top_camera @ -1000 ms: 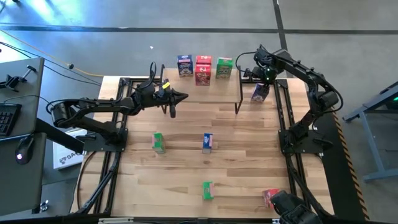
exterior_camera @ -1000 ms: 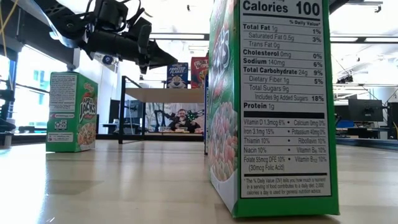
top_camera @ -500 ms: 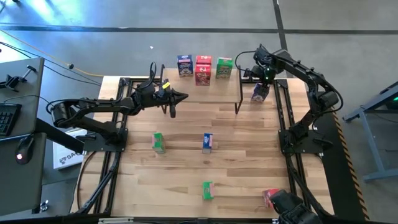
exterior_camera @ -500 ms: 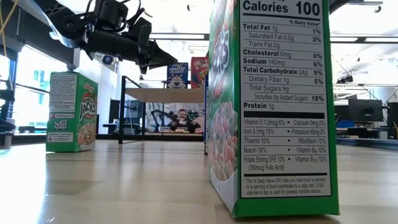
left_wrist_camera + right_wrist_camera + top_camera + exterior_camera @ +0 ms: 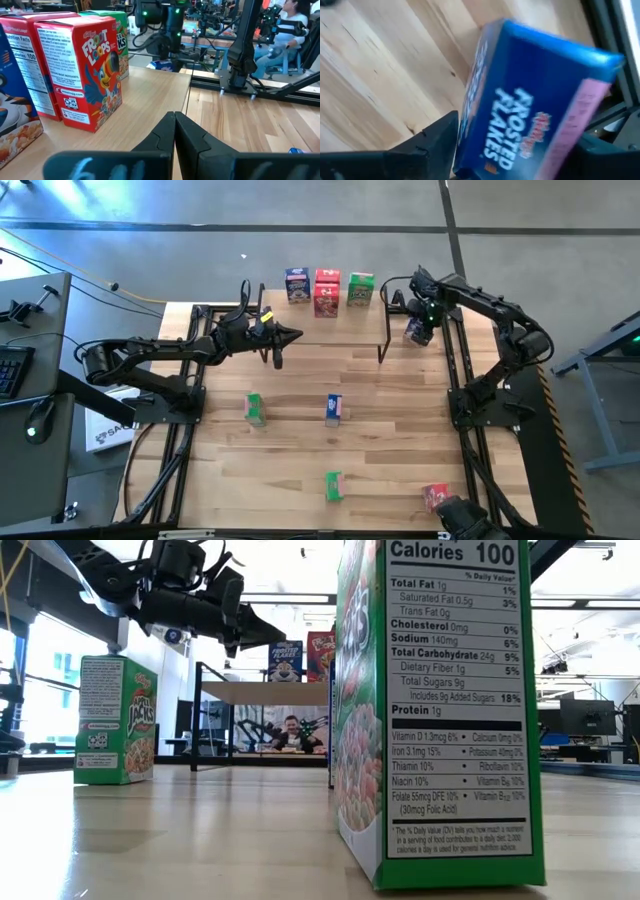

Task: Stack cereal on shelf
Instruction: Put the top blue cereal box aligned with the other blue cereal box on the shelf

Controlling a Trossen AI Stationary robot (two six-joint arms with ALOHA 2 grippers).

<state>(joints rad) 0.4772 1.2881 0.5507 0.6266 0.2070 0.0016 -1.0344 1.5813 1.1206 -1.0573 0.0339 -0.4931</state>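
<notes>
The shelf (image 5: 330, 335) stands at the table's far middle. On its far part stand a blue cereal box (image 5: 297, 285), two red ones (image 5: 327, 290) and a green one (image 5: 361, 288). My left gripper (image 5: 292, 335) hangs shut over the shelf, just in front of the boxes and holding nothing; its wrist view shows the red Froot Loops box (image 5: 85, 70) close by. At the table's far right my right gripper (image 5: 418, 320) points down, open around a blue Frosted Flakes box (image 5: 535, 110) that rests on the tabletop beside the black frame rail. My right gripper has one finger (image 5: 427, 142) at the box's printed front and the other (image 5: 605, 150) at its opposite side, coming from above. The view is blurred and I cannot tell whether either finger touches the box.
Loose boxes stand on the table: green (image 5: 255, 409), blue (image 5: 334, 409), green (image 5: 333, 485) near the front and red (image 5: 435, 496) at the front right. The front green box (image 5: 440, 710) fills much of the low view. Black frame rails (image 5: 458, 370) run along both sides.
My right gripper has come down over the blue box at the far right, still pointing down. The box has stayed where it was.
</notes>
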